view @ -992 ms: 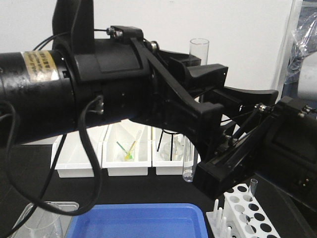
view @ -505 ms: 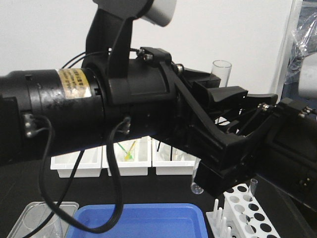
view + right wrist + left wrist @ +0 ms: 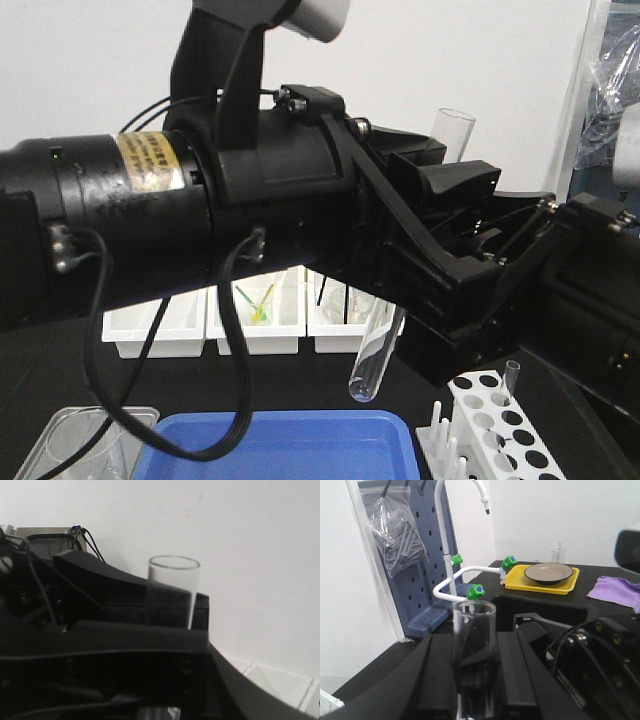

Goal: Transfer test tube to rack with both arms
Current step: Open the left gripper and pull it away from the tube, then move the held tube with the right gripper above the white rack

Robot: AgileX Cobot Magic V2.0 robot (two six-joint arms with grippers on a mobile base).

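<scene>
Your left gripper [image 3: 474, 677] is pinching the test tube [image 3: 378, 350]. In the left wrist view its two black fingers [image 3: 440, 680] press against the glass from nine and three o'clock, and the open rim stands up between them.

Your right gripper [image 3: 445, 340] comes in from three o'clock and sits hard against the same part of the tube. You cannot tell from these views whether it has closed on the glass or only lies beside it. The right wrist view shows the rim poking up behind one dark, blurred finger and nothing clearer.

In the front view the tube is tilted, with its rim toward one o'clock and its rounded bottom toward seven o'clock. The middle of the tube is hidden behind the black gripper bodies. The bottom hangs free in the air above the far edge of the blue tray [image 3: 280, 445] and touches nothing.

The rack [image 3: 490, 420] stands on the black table at about four o'clock from the tube's bottom, near it but apart. A short clear tube [image 3: 512, 378] stands upright in one of its back holes, and white pegs rise along its near-left side.

Behind the tube, at about nine o'clock, three white bins [image 3: 258, 325] sit in a row against the wall.
</scene>
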